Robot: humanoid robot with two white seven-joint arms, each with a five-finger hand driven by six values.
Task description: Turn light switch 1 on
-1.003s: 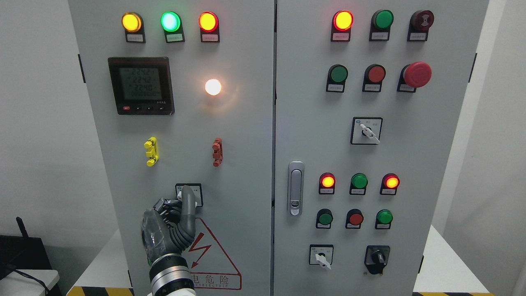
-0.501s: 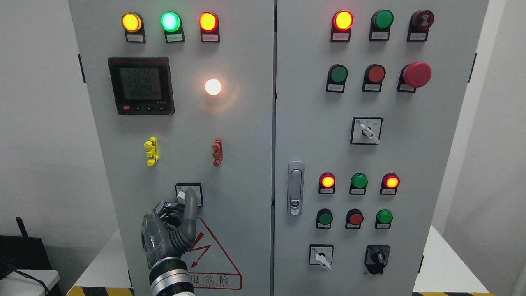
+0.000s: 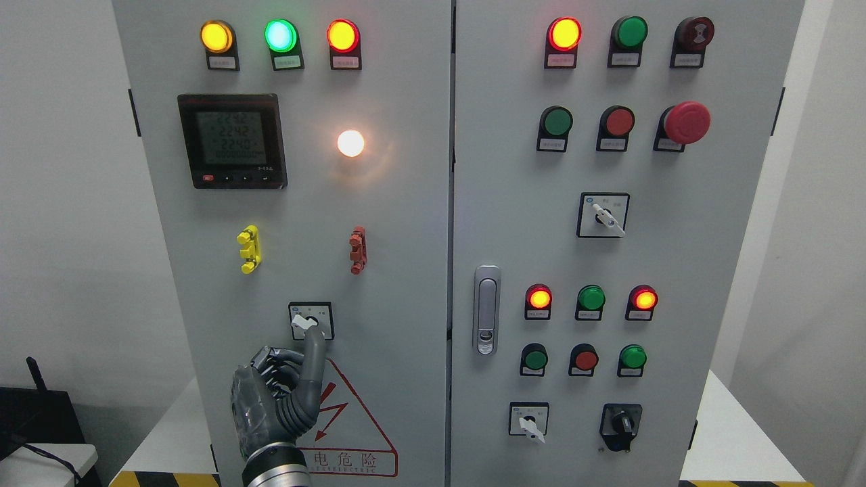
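The rotary switch (image 3: 310,320) is a black-framed square plate with a white lever, low on the left door of the grey cabinet (image 3: 406,223). Its lever slants down to the right. A round white lamp (image 3: 350,143) glows on the same door. My left hand (image 3: 284,385) is just below the switch, one finger stretched up with its tip near the plate's lower edge, the other fingers curled. It holds nothing. The right hand is out of view.
A digital meter (image 3: 232,141), a yellow clip (image 3: 248,249) and a red clip (image 3: 358,249) sit above the switch. The right door carries a handle (image 3: 486,309), lit lamps, push buttons, a red emergency button (image 3: 686,122) and more rotary switches. A warning triangle (image 3: 348,423) is beside my hand.
My left hand has dropped down from the switch. Its finger covered the switch lever before; more of the lever now shows, slanting down to the right. The white lamp stays lit throughout.
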